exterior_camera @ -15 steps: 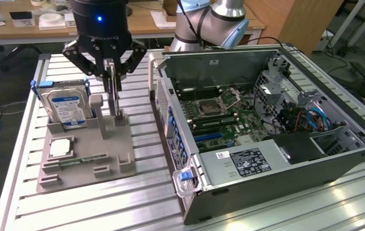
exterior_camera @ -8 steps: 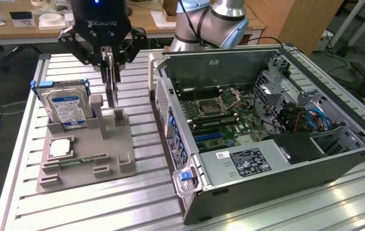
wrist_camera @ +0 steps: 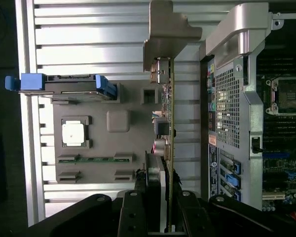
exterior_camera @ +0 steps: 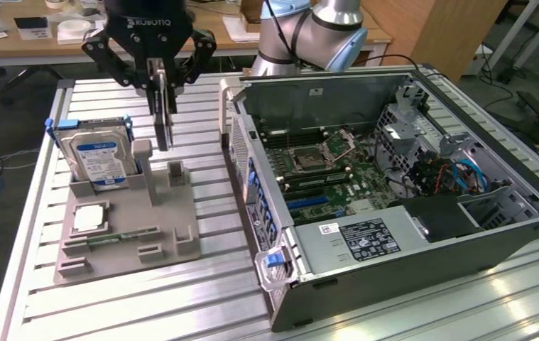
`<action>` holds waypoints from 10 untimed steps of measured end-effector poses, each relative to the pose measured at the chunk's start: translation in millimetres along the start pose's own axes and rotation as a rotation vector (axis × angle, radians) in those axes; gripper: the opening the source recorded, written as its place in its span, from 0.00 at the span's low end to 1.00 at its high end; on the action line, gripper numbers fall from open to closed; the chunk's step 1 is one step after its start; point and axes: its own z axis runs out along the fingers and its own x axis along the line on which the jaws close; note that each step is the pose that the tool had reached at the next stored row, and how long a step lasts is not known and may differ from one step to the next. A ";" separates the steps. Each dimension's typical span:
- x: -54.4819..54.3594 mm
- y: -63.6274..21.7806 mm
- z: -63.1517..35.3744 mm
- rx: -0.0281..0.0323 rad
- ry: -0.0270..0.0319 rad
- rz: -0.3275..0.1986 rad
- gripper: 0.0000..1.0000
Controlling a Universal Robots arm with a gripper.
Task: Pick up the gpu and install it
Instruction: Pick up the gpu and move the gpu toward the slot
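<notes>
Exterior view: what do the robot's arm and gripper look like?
The black, angular, multi-link gripper bears white ROBOTIQ lettering. The arm is rounded silver-grey tubing with a pale blue joint cap; a thin black cable runs alongside.

The gripper (exterior_camera: 160,91) is seen as black, built of linked finger bars joined by round pivot screws (wrist_camera: 130,194). White ROBOTIQ lettering (exterior_camera: 148,23) is printed across its body. The arm (exterior_camera: 334,13) is made up of rounded silver-grey segments, with a pale blue joint cap (exterior_camera: 345,48) (glossy). A thin black cable (exterior_camera: 275,21) is seen against it.
</notes>
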 end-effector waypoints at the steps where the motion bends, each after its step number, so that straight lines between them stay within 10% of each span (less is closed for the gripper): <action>1: -1.5 0.0 -0.1 0.0002 0.0002 0.000 0.28; 10: -33.2 1.5 0.1 0.0000 0.0000 0.000 0.28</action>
